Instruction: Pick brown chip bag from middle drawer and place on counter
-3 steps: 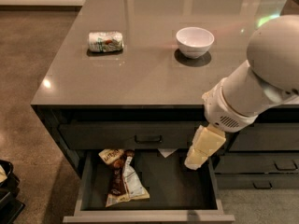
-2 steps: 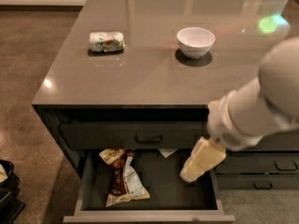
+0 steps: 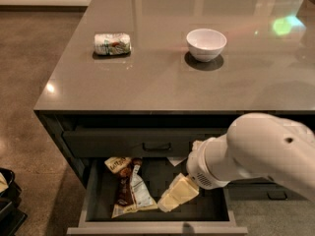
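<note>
The brown chip bag (image 3: 126,186) lies lengthwise in the left half of the open middle drawer (image 3: 157,226), dark brown with a white panel and tan ends. My gripper (image 3: 170,199) hangs on the white arm coming from the right. It is down inside the drawer, just right of the bag's lower end and close to it. The grey counter (image 3: 167,85) spreads above the drawer.
A white-and-green can (image 3: 112,44) lies on its side on the counter's left. A white bowl (image 3: 206,44) stands near the counter's middle. A closed top drawer with a slot handle (image 3: 156,145) sits above the open one. Brown floor lies to the left.
The arm has swung down and left, carrying the gripper from the drawer's right side, above it, down into the drawer beside the bag. The bag has not moved.
</note>
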